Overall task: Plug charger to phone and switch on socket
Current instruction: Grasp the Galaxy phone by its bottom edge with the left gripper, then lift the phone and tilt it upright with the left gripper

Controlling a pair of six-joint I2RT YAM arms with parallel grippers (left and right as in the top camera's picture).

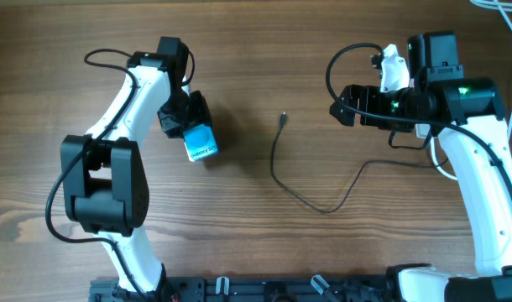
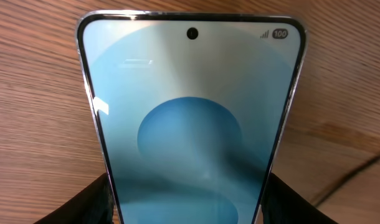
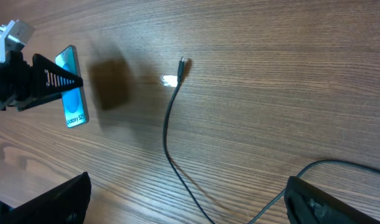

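Observation:
My left gripper (image 1: pixel 187 120) is shut on the phone (image 1: pixel 202 142), gripping its two long edges. The phone's teal-and-white screen fills the left wrist view (image 2: pixel 190 112), with the fingers (image 2: pixel 190 214) at its lower sides. The phone also shows in the right wrist view (image 3: pixel 75 93). The charger, a thin black cable (image 1: pixel 323 208), lies curved on the table, its plug tip (image 1: pixel 283 117) pointing away, right of the phone. It also shows in the right wrist view (image 3: pixel 167 134). My right gripper (image 1: pixel 340 106) is open and empty above the cable (image 3: pixel 190 211). The socket is not in view.
A white lead (image 1: pixel 501 12) runs off the far right corner, and a white loop (image 1: pixel 445 172) lies beside the right arm. The wooden table (image 1: pixel 256 59) carries both arms. A dark rail (image 1: pixel 264 289) lines the front edge.

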